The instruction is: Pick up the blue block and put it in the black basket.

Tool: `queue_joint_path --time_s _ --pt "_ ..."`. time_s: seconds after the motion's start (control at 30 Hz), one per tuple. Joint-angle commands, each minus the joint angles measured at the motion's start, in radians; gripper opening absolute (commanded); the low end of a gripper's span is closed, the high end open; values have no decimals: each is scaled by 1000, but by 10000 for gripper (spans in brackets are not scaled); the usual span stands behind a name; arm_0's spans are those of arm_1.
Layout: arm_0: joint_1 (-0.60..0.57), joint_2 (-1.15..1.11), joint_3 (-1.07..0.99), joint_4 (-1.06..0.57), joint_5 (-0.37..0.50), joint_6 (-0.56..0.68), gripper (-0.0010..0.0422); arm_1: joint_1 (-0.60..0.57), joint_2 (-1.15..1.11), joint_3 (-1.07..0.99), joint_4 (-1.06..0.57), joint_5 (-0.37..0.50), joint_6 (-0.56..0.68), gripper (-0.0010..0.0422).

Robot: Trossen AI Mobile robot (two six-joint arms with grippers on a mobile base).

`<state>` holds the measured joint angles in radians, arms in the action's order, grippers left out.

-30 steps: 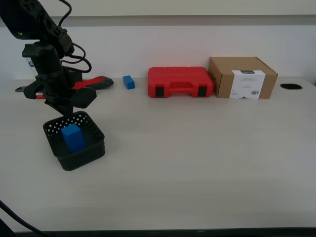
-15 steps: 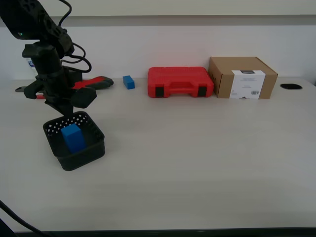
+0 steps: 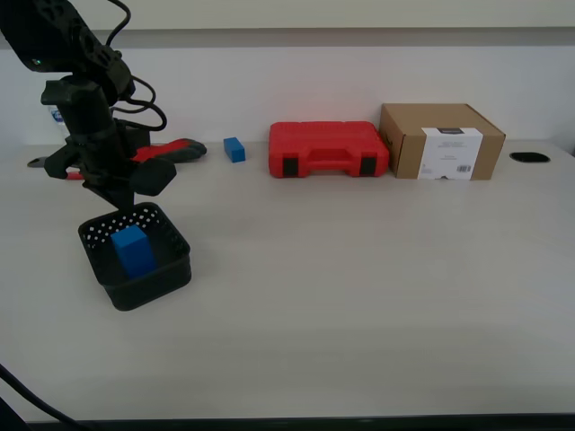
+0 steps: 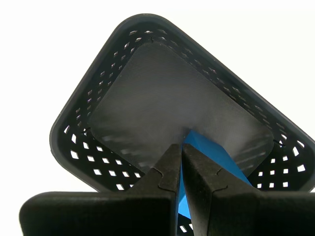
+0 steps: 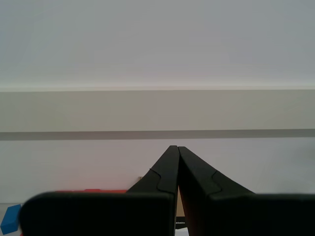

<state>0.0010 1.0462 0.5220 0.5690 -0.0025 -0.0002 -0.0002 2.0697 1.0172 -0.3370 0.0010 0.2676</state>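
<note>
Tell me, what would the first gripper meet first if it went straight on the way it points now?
Probably the blue block lying in the basket: my first gripper, shut, points down into it, tips just over the block. Depth is unclear.

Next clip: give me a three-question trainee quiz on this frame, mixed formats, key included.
1. True or false: the blue block lies inside the black basket.
2. My first tool is: A) open wide, B) shut with nothing held, C) shut on the block.
3. Fill in: beside the red case, toward the exterior view's right, stands a ____ box.

Key: 1 true; 2 B; 3 cardboard.
</note>
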Motion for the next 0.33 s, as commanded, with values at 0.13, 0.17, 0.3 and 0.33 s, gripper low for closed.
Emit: queue_joint_path --time_s 0.13,0.17,0.3,0.33 --pt "0 0 1 3 0 0 0 -1 0 0 5 -2 1 0" --pt "0 0 1 3 0 0 0 -1 0 0 6 -2 1 0" --pt "0 0 1 3 0 0 0 0 0 0 9 -1 1 0" --pt "0 0 1 3 0 0 0 0 0 0 10 -1 1 0"
